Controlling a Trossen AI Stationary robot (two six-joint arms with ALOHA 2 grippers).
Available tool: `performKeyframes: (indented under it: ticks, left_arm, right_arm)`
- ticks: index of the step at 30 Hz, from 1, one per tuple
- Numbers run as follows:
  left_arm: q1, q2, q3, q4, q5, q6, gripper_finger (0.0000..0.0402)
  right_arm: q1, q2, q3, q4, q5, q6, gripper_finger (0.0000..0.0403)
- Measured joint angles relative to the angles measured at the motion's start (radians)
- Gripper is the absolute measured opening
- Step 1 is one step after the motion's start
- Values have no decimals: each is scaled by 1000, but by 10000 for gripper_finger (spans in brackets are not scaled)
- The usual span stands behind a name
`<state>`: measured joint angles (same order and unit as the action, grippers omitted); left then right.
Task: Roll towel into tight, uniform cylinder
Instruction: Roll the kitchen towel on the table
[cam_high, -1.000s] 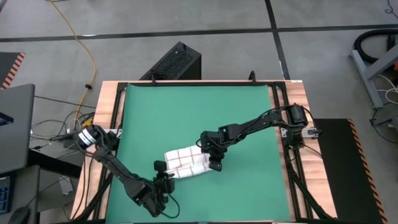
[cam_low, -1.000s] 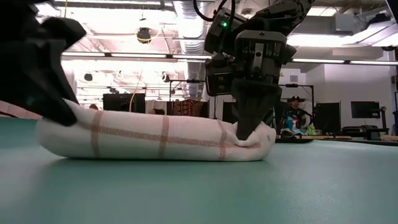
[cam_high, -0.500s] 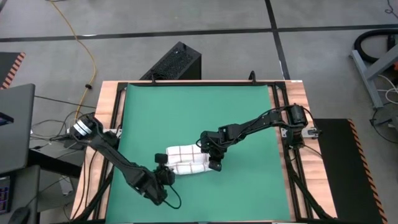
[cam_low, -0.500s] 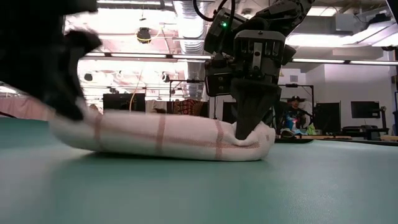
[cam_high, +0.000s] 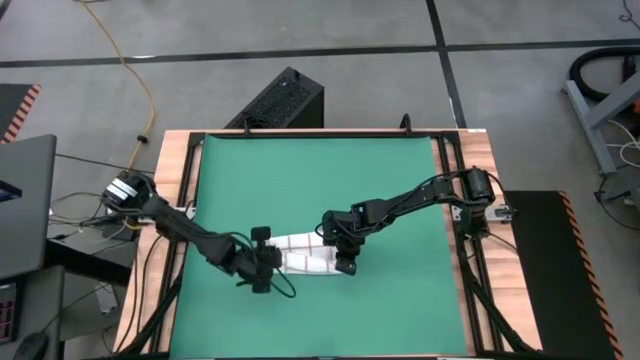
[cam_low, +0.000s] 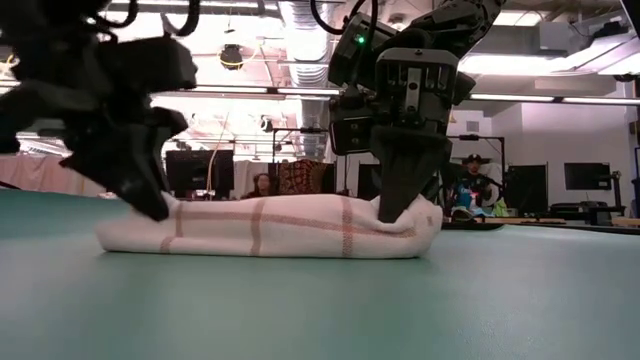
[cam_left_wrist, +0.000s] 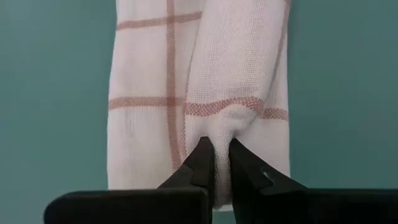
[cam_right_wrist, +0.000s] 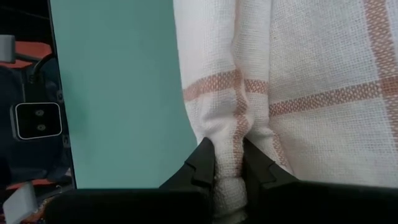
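- The towel (cam_high: 305, 257) lies on the green mat (cam_high: 320, 180) that covers the table (cam_high: 172, 160), in the mat's near half and a little left of its middle.
- It is a low, flattened roll of white cloth with thin reddish check lines, stretched out between the two arms.
- The left tool (cam_high: 268, 262) sits at the roll's left end, its fingers (cam_left_wrist: 202, 163) pressed nearly together with a fold of the cloth pinched between them.
- In the left wrist view the pinched fold rises into a ridge that runs on along the roll, with a flatter layer of cloth beside it.
- The right tool (cam_high: 344, 259) sits at the roll's right end, pointing down, its fingers (cam_right_wrist: 203, 163) likewise drawn close on a bunched fold of the towel.
- From table height the roll rests on the mat along its whole length, thicker at the right tool's end and thinning toward the left tool's end.
- The left arm reaches in from the table's left edge; the right arm reaches in from the right edge, across the mat.
- Beyond the table, a black box (cam_high: 278, 100) stands on the floor, and a yellow cable (cam_high: 135, 75) trails past it.
- In the low view a person (cam_low: 470, 192) is visible far back in the room.
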<state>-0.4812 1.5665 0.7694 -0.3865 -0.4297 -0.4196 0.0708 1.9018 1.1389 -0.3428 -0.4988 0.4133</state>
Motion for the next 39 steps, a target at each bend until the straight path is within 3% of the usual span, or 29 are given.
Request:
performKeyframes:
  ticks: [8, 16, 26, 31, 36, 39]
  left_arm:
    - [1, -5, -124, 168, 25, -44, 12]
    - [1, -13, -128, 164, 67, -36, 12]
    - [0, -55, -130, 125, 113, -23, 12]
    - [-3, -55, -131, 109, 112, -8, 15]
    - [-3, -55, -131, 94, 110, 13, 16]
    - [-3, -55, -131, 86, 109, 12, 17]
  right_arm:
    - [2, -2, 0, 11, 52, -24, 55]
    - [-1, -25, -2, 52, 143, -127, 105]
    - [-15, -73, -2, 46, 251, -287, 114]
    - [-23, -168, -2, 34, 375, -390, 115]
    - [-4, -262, -1, 50, 392, -590, 115]
    - [16, -274, -1, 57, 523, -639, 113]
